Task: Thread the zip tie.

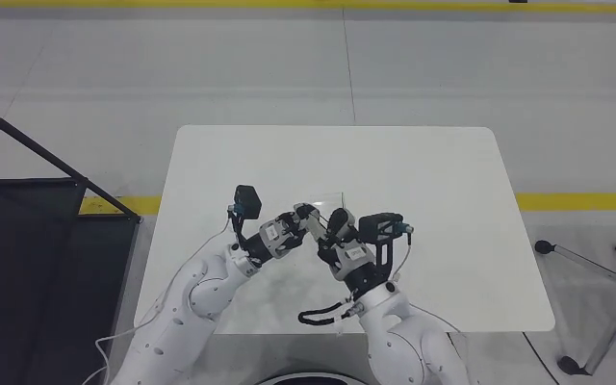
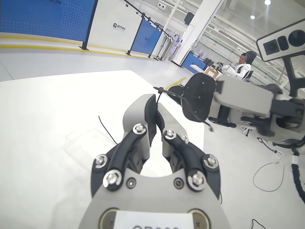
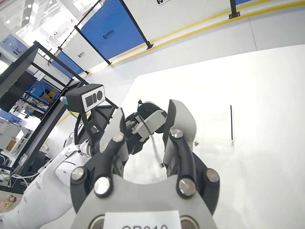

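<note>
Black zip tie [image 2: 159, 89] held above table [image 3: 262, 84], pinched near head by left gripper [image 2: 155, 106]: we judge this steadies head as target. Right gripper [image 3: 145, 107] spread, tail loose between its fingers, placed for regrasp. Spare tie [image 3: 231, 122] lies on table.

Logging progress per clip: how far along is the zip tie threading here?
Done: the zip tie is off the table, pinched near its head in the shut left hand. In hand: its tail hangs loose inside the open right hand. Left: gripping the tail and feeding it through the head; no loop shows.
</note>
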{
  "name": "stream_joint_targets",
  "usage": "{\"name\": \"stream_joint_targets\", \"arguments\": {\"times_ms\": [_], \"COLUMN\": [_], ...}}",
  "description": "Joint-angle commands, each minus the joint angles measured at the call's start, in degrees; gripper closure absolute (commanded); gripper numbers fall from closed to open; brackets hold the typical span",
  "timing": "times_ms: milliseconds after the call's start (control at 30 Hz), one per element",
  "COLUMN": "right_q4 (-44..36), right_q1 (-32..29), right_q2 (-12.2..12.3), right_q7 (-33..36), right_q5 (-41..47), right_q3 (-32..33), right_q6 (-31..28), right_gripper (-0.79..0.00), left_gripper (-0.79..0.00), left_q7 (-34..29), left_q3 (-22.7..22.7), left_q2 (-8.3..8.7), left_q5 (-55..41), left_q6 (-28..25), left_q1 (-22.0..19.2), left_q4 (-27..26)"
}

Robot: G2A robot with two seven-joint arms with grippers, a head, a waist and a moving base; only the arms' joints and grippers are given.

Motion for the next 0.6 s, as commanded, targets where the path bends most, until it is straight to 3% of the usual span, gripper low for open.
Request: {"name": "stream_joint_targets", "arguments": {"times_ms": [0,200,300,567], "right_q4": [-0.59,-2.63,-3.22,-3.22], "right_q1": [-1.25,-5.90,-8.06,-8.06], "right_q2": [0.13,0.87,1.35,1.35], "right_q7": [-1.80,-6.47,-5.48,-5.48], "right_q5": [0.28,-0.07,0.05,0.05], "right_q3": [0.72,4.19,5.67,5.67], "right_q6": [-1.38,-6.73,-9.99,-9.99], "right_gripper": [-0.785,-0.785,-0.785,-0.785], "left_gripper": [0.000,0.000,0.000,0.000], "left_q7": [-0.09,0.09,-0.04,-0.73], "left_q3": [-0.03,-0.44,-0.73,-0.75], "left_q2": [-0.03,-0.14,-0.17,-0.28], "left_q5": [-0.21,-1.77,-2.55,-3.40], "left_q6": [0.34,1.95,2.55,2.88], "left_q1": [0.00,0.26,0.40,0.28], "left_q4": [-0.08,-0.61,-0.77,-0.85]}}
